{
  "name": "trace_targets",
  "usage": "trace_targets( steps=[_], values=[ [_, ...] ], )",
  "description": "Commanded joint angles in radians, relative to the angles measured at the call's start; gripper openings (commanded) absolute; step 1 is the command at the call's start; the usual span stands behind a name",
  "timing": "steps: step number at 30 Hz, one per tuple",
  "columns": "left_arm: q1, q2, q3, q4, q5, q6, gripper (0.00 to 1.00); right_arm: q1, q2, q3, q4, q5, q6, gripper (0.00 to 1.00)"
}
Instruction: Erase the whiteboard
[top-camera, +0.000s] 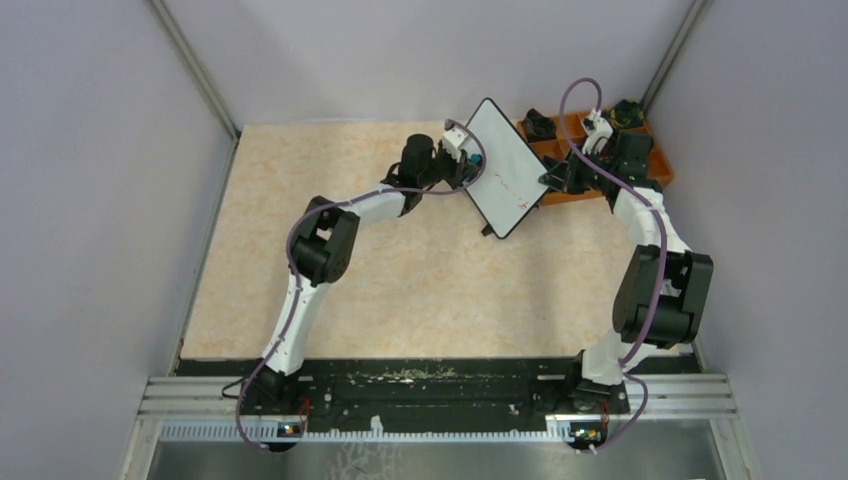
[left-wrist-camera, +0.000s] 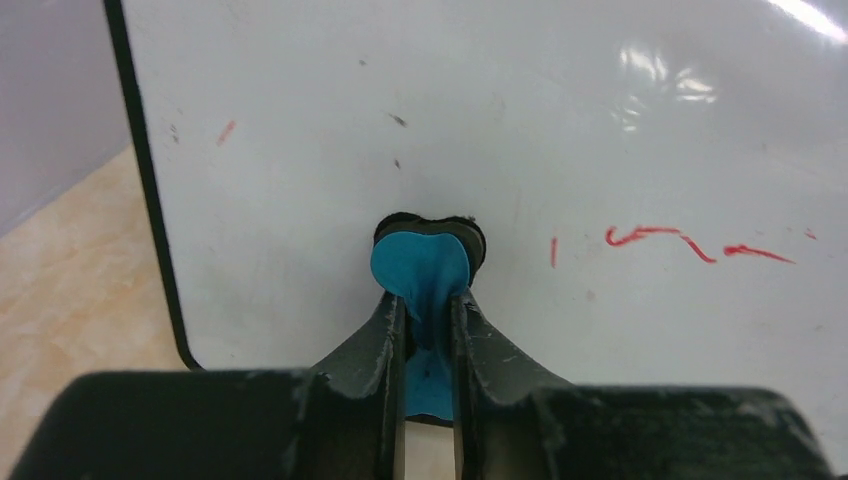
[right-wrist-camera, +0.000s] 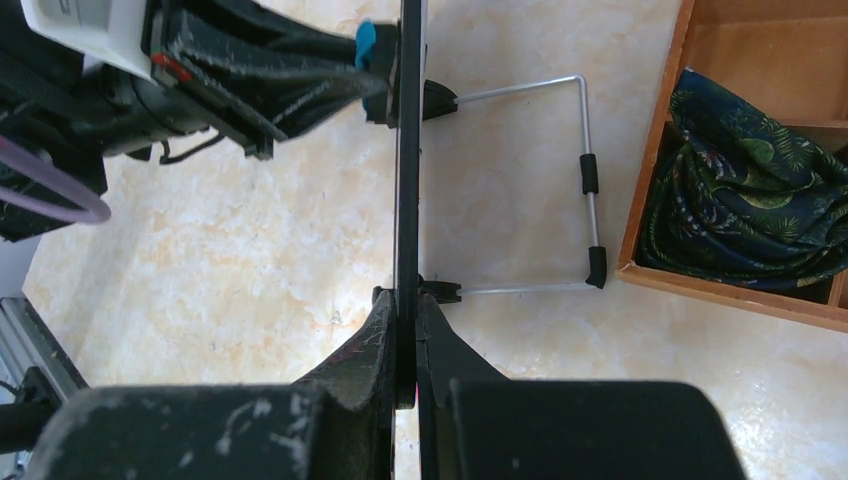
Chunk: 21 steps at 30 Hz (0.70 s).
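Stuff that's hard to see first: from the right wrist camera the whiteboard (right-wrist-camera: 409, 150) is edge-on, just a thin black line, so its face is hidden there. From the top camera the red writing (top-camera: 505, 185) is barely a faint streak. The black pad under the blue eraser (left-wrist-camera: 420, 265) is mostly covered, and I can't tell its shape.

The board stands tilted on its wire stand (right-wrist-camera: 585, 180) near the table's (top-camera: 400, 290) back right corner, just beside the orange tray (top-camera: 662, 165), which has a dark patterned cloth (right-wrist-camera: 750, 220) in it.

The face is mostly white and glossy, with a few red strokes at mid-height on the right and a tiny red fleck up left.

The left gripper (left-wrist-camera: 428, 310) is pinched tight on the eraser and presses it against the board. The right gripper (right-wrist-camera: 407, 310) is clamped on the board's edge.
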<state>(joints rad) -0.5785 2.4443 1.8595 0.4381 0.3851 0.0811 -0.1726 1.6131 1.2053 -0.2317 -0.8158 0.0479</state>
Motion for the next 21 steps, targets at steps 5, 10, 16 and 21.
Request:
trace_targets(
  steps=[5, 10, 16, 21],
  values=[
    [-0.109, -0.093, -0.190, 0.034, 0.069, -0.069, 0.02, 0.054, 0.024, -0.002, -0.070, -0.089, -0.054, 0.00],
    [-0.162, -0.093, -0.174, 0.029, 0.069, -0.070, 0.02, 0.056, 0.017, -0.004, -0.071, -0.088, -0.055, 0.00],
    [-0.211, -0.110, -0.169, 0.022, 0.076, -0.068, 0.02, 0.056, 0.016, -0.004, -0.072, -0.089, -0.056, 0.00],
    [-0.244, -0.142, -0.189, 0.023, 0.076, -0.065, 0.02, 0.058, 0.016, -0.006, -0.070, -0.092, -0.056, 0.00]
  ],
)
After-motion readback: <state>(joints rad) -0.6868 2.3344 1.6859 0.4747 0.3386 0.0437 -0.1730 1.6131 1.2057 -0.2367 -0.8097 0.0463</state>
